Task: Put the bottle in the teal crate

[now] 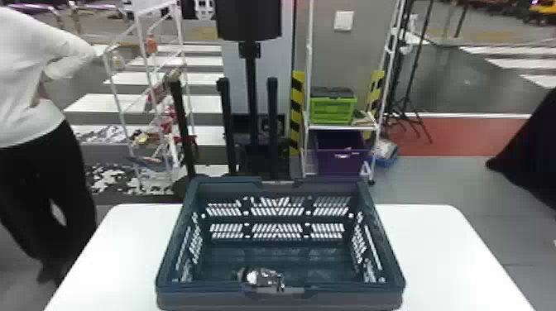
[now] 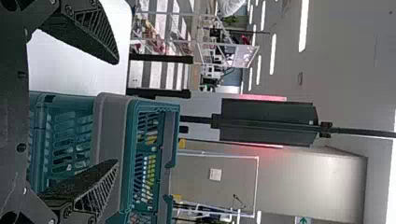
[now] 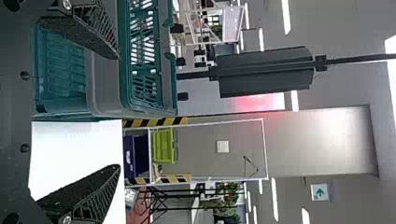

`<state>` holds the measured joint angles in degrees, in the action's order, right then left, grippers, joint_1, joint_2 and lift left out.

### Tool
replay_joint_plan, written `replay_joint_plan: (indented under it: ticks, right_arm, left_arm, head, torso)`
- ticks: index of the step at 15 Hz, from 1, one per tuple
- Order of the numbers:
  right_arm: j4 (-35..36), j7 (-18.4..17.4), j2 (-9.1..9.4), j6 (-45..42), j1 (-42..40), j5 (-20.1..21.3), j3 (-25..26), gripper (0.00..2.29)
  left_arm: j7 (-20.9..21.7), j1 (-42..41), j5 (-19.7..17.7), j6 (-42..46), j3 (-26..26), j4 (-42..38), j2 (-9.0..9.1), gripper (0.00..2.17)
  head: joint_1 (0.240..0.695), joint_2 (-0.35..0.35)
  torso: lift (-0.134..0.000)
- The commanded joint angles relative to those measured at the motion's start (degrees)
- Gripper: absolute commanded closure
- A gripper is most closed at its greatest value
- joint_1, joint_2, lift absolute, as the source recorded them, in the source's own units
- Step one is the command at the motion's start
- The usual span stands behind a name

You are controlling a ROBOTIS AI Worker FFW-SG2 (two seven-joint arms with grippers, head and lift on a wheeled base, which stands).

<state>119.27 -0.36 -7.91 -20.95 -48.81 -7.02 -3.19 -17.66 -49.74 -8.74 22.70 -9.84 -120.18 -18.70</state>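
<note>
Presently, the left gripper (image 2: 116, 112) and right gripper (image 3: 119, 112) hold their jaws wide. The bottle (image 1: 260, 277) lies inside the teal crate (image 1: 382, 248) at 6 o'clock; the near rim masks its lower edge, and its outline is indistinct. Beyond the white table (image 1: 434, 248): black stand (image 1: 251, 82), 12 o'clock; green box (image 1: 333, 111) above purple bin (image 1: 341, 165), 1 o'clock.

Overhead sign (image 3: 320, 192): white panel bearing a green arrow, hung high in the far right of the room, beyond the grey wall (image 3: 322, 140). Purple bin (image 3: 135, 163), far right: pale mark on its front, too blurred to read. No words or numbers are legible.
</note>
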Motion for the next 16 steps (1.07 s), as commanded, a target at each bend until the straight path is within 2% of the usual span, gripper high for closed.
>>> replay_joint_plan:
  ticks: [1, 6, 11, 16]
  right_arm:
    - [0.17, 0.09, 0.00, 0.17, -0.15, -0.01, -0.07, 0.07]
    - [1.49, 0.71, -1.06, 4.21, -0.06, -0.01, 0.20, 0.08]
    - [1.49, 1.67, -1.06, 4.03, -0.67, -0.10, 1.87, 0.08]
    - [1.49, 2.38, -0.79, 3.51, -0.67, -0.45, 2.13, 0.09]
  left_arm:
    - [-0.01, 0.52, -0.22, -1.39, 0.00, -0.23, -0.02, 0.13]
    - [-0.18, 1.66, -0.31, -5.08, 0.00, -0.85, 0.15, 0.13]
    - [-0.80, 3.16, -0.22, -8.60, -0.62, -1.37, 0.50, 0.13]
    - [-1.06, 3.24, -0.05, -8.42, -0.70, -1.28, 0.68, 0.13]
  head:
    - [0.499, 0.000]
    - [0.499, 0.000]
    - [0.499, 0.000]
    - [0.499, 0.000]
  torso:
    - [0.000]
    - [0.000]
    - [0.000]
    - [0.000]
